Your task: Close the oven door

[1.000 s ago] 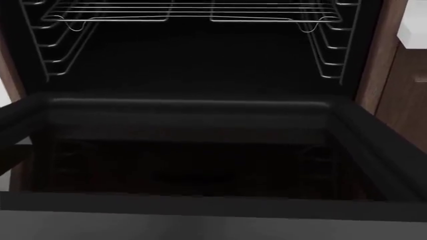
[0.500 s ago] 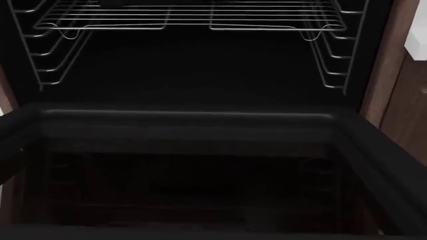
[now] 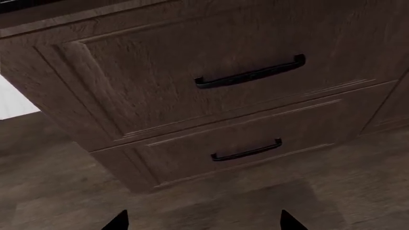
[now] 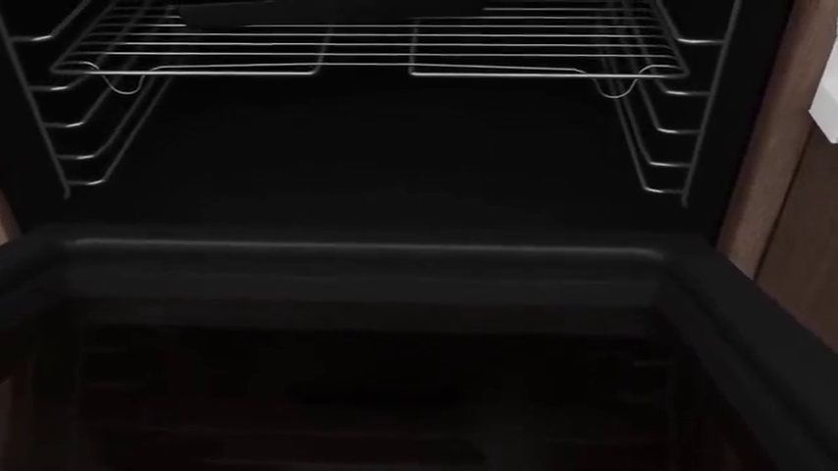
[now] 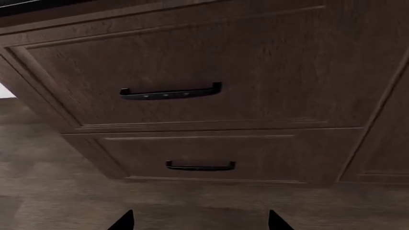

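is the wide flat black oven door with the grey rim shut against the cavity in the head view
No, the wide flat black oven door lies folded down and open, leaving the silver wire racks in the black cavity exposed.

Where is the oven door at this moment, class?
In the head view, the oven door lies open and folded down across the lower half of the picture, directly below the black cavity with its wire rack. Neither wrist view shows it, only wooden drawers.

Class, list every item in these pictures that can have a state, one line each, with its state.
oven door: open, lying flat
wire rack: seated in the cavity
upper drawer: shut
lower drawer: shut
left end effector: open, holding nothing
right end effector: open, holding nothing
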Robot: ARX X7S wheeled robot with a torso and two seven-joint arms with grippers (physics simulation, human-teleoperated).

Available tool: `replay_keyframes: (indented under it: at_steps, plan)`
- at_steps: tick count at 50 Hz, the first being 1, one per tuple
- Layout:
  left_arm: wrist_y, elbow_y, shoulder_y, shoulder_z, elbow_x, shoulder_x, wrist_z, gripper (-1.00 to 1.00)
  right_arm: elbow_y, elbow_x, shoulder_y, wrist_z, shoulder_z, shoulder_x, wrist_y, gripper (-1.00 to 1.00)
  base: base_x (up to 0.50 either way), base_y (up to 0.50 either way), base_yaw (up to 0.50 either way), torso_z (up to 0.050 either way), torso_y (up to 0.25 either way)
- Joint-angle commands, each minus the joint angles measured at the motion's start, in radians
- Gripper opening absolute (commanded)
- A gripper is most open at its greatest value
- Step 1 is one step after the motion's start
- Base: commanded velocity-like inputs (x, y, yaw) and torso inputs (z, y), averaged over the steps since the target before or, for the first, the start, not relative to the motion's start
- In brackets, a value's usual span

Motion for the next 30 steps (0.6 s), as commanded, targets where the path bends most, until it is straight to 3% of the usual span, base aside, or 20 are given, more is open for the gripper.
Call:
replay_keyframes:
  at_steps: [1, 30]
  plan:
    - [0.028, -0.032, -0.001, 0.009, 0.009, 0.004, 0.006, 1.0, 0.01, 0.001, 0.005, -0.003, -0.005, -0.001, -0.005, 1.0, 0.12, 0.0, 0.0, 0.0, 0.0]
    - [0.025, -0.02, -0.006, 0.014, 0.002, 0.004, -0.003, 1.0, 0.008, 0.0, 0.011, 0.011, -0.009, 0.007, -0.013, 1.0, 0.11, 0.0, 0.0, 0.0, 0.001]
